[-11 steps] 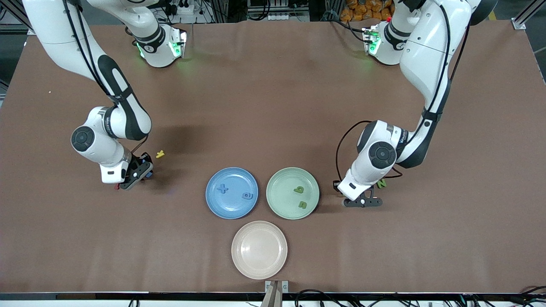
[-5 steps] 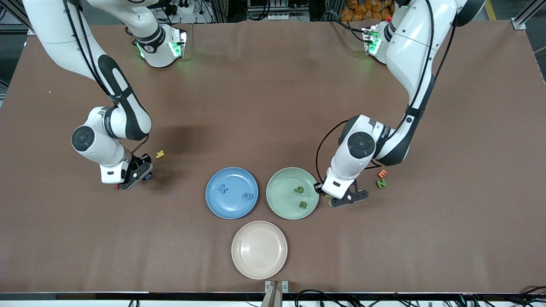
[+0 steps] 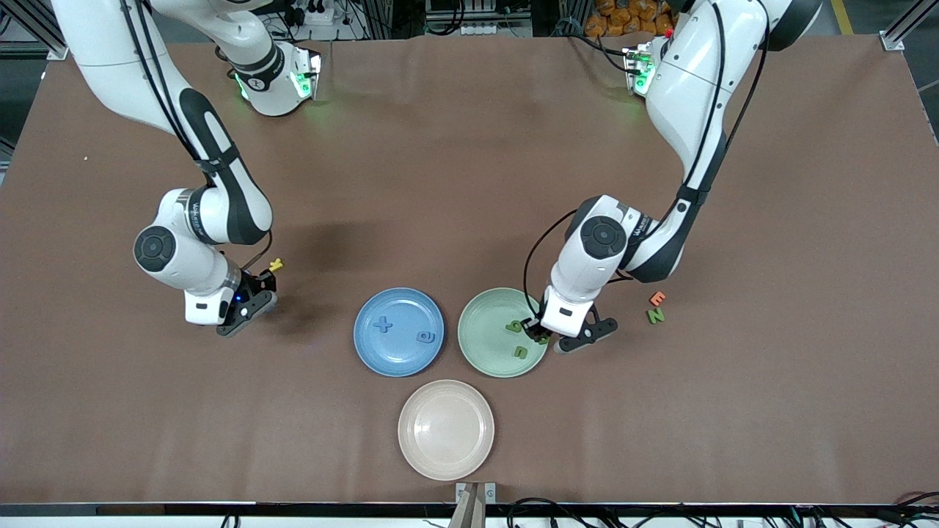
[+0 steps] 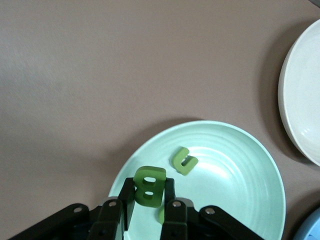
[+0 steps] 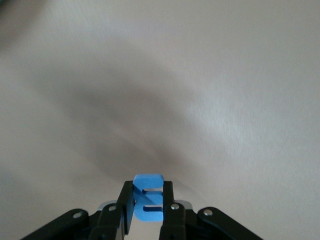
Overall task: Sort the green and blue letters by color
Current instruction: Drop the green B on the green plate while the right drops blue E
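Starting nearest the camera, the beige plate [image 3: 446, 429] lies bare. Just farther, the left tool [image 3: 539, 334] has swung in from beside the green N [image 3: 655, 315] and now hangs over the green plate's [image 3: 484, 352] rim, clamped narrow on a green B [image 4: 149, 186]. 2 green letters already lie there, so a release looks due. The blue plate [image 3: 396, 352] holds 2. Toward the right arm's end, the right tool [image 3: 246, 304] has pinched a blue letter [image 5: 148, 202] and lifted it off the tabletop.
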Controlling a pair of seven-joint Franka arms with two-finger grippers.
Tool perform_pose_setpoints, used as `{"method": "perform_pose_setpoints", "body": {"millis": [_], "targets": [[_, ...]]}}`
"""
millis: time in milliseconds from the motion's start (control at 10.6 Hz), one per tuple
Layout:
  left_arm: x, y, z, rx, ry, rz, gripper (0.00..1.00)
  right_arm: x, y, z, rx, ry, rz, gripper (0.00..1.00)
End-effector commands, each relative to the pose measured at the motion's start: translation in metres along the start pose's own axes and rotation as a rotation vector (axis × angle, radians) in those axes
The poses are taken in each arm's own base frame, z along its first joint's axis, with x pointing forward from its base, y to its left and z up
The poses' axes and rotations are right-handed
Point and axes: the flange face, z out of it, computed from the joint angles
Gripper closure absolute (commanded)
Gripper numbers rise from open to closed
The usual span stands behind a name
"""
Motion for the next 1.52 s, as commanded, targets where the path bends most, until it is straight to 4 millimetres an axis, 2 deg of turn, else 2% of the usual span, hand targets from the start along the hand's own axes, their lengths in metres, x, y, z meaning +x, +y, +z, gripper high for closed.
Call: {"method": "perform_pose_setpoints", "body": {"millis": [0,190,569,758,948,1042,1137,1232,1421], "targets": [[-0.004,0.011,0.0,-0.011,0.026,-0.026,0.01,0.048,-0.032,-0.025,0.007,0.022,0.155,0.94],[0.003,0.006,-0.002,0.007,0.054,0.0,0.0,0.083,-0.065,-0.034,0.008,0.036,0.255,0.94],[0.027,-0.03,0.004,0.067,0.065,0.028,0.0,0.144,-0.118,-0.029,0.009,0.08,0.385,0.94],[0.043,-0.074,0.004,0.116,0.038,0.128,0.0,0.173,-0.138,-0.02,0.041,0.108,0.421,0.93],[0.048,-0.113,-0.005,0.157,0.01,0.182,0.0,0.187,-0.148,-0.016,0.048,0.122,0.447,0.93],[0.054,-0.13,-0.012,0.169,0.007,0.165,0.0,0.189,-0.154,-0.015,0.051,0.121,0.451,0.89],[0.057,-0.146,-0.015,0.182,0.0,0.147,0.0,0.189,-0.155,-0.015,0.06,0.122,0.464,0.57],[0.058,-0.162,-0.018,0.201,-0.013,0.139,0.0,0.189,-0.153,-0.016,0.085,0.129,0.514,0.01],[0.063,-0.19,-0.022,0.243,-0.055,0.187,0.0,0.191,-0.147,-0.022,0.084,0.139,0.51,0.0]]}}
